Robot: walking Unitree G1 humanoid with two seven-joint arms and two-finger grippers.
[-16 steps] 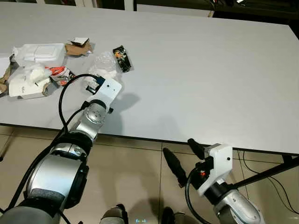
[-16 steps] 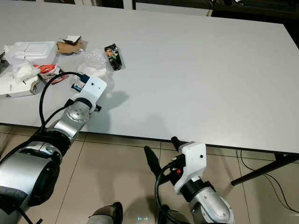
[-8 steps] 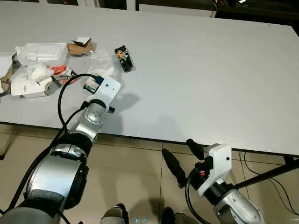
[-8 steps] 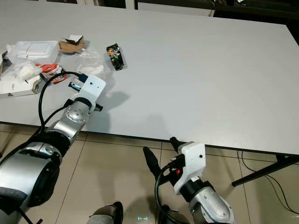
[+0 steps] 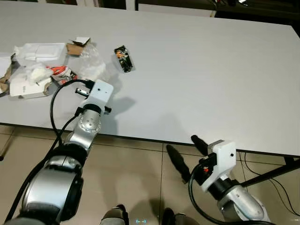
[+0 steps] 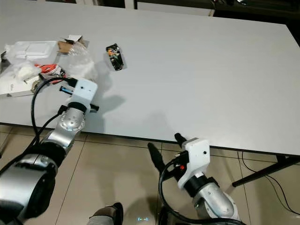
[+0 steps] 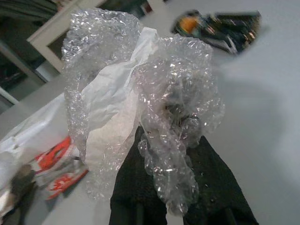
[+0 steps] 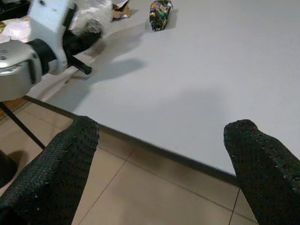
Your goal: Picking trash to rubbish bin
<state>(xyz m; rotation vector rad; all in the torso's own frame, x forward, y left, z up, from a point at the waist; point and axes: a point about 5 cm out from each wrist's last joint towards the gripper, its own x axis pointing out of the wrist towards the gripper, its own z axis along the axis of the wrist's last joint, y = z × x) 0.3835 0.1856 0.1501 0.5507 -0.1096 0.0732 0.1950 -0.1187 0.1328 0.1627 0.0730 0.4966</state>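
We see left gripper (image 7: 176, 187) fingers clamped on crumpled clear bubble wrap with white paper (image 7: 140, 103), near left of white table (image 5: 197, 70); wrap hides fingertips. Right gripper (image 8: 164, 154) fingers apart, below near table edge. Dark snack wrapper (image 5: 123, 58) lies just beyond.

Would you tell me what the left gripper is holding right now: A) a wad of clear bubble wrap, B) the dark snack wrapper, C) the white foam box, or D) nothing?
A: in the left wrist view the left gripper is closed on the clear bubble wrap, while the dark snack wrapper lies apart on the table.
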